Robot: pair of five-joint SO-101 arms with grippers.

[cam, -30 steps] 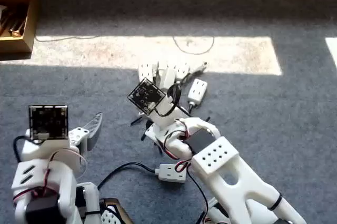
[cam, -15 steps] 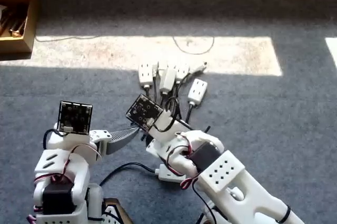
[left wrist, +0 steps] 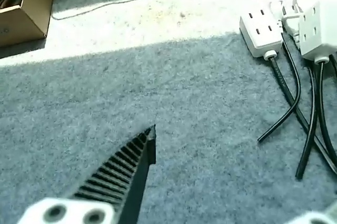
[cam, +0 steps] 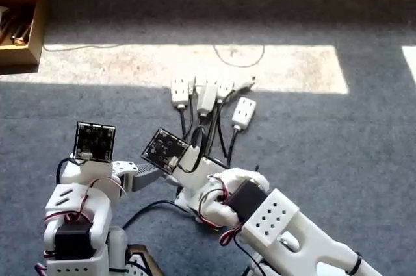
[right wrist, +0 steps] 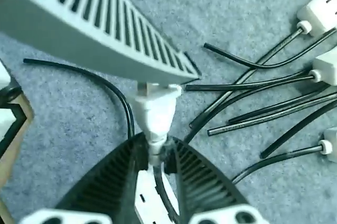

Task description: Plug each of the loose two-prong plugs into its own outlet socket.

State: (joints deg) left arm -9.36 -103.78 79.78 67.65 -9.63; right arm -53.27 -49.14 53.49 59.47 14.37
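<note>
My right gripper (right wrist: 152,147) is shut on a white two-prong plug (right wrist: 156,107) with a black cable, held just above the grey carpet. The ribbed finger (right wrist: 100,29) of my left gripper lies across the plug's far end, touching or nearly touching it. In the high view that finger (cam: 151,171) points right, toward the right arm (cam: 247,201). In the left wrist view one finger (left wrist: 131,163) shows with bare carpet beside it, so the jaws stand open. Several white outlet blocks (cam: 208,97) with black cords lie at the sunlit strip's edge, two of them in the left wrist view (left wrist: 260,34).
A cardboard box (cam: 23,26) stands at the far left; its corner shows in the left wrist view (left wrist: 23,2). A thin wire loop (cam: 237,55) lies on the sunlit carpet. Loose black cords (right wrist: 263,103) fan out beside the held plug. Bare carpet spreads to the right.
My left arm has swung right until its finger meets the right gripper. The right arm has drawn back from the outlet blocks toward the near side.
</note>
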